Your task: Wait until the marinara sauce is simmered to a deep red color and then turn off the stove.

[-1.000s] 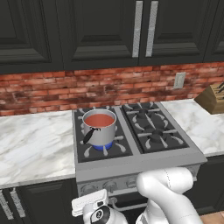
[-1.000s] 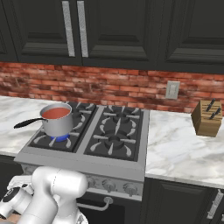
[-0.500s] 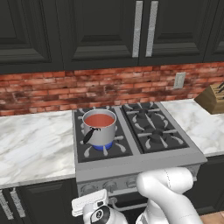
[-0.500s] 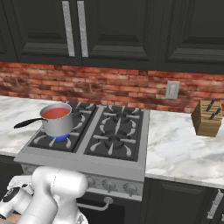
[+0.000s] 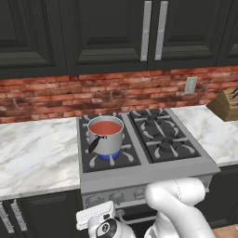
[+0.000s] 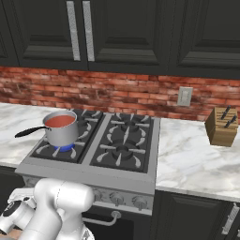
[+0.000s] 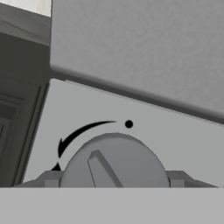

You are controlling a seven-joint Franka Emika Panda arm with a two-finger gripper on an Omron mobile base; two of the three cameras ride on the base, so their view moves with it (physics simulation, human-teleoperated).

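- Dark cabinets [image 5: 116, 32] and a red brick backsplash [image 6: 117, 96] are seen behind a white marble counter [image 5: 32, 148], into which the stove [image 5: 153, 169] is set.
- Nearest in the hand view, a round grey knob [image 7: 113, 159] on the stove's front panel is seen at 6 o'clock, its ridge tilted toward 11 o'clock; a black curved arrow and a dot are printed above it.
- The gripper [image 7: 113, 178] is placed on either side of this knob, one finger [image 7: 49, 178] at its 9 o'clock and the other at its 3 o'clock; whether the knob is actually pinched cannot be told.
- Farther back, a steel saucepan [image 5: 106, 137] is seated on the front left burner, over a blue flame [image 5: 110, 155], with its black handle pointing toward 7 o'clock in the left base view.
- The marinara sauce [image 5: 105, 127] is seen as an orange-red disc filling the pan.
- At the far right of the counter, a wooden knife block [image 6: 221, 126] is standing to the right of a wall outlet [image 6: 184, 96].
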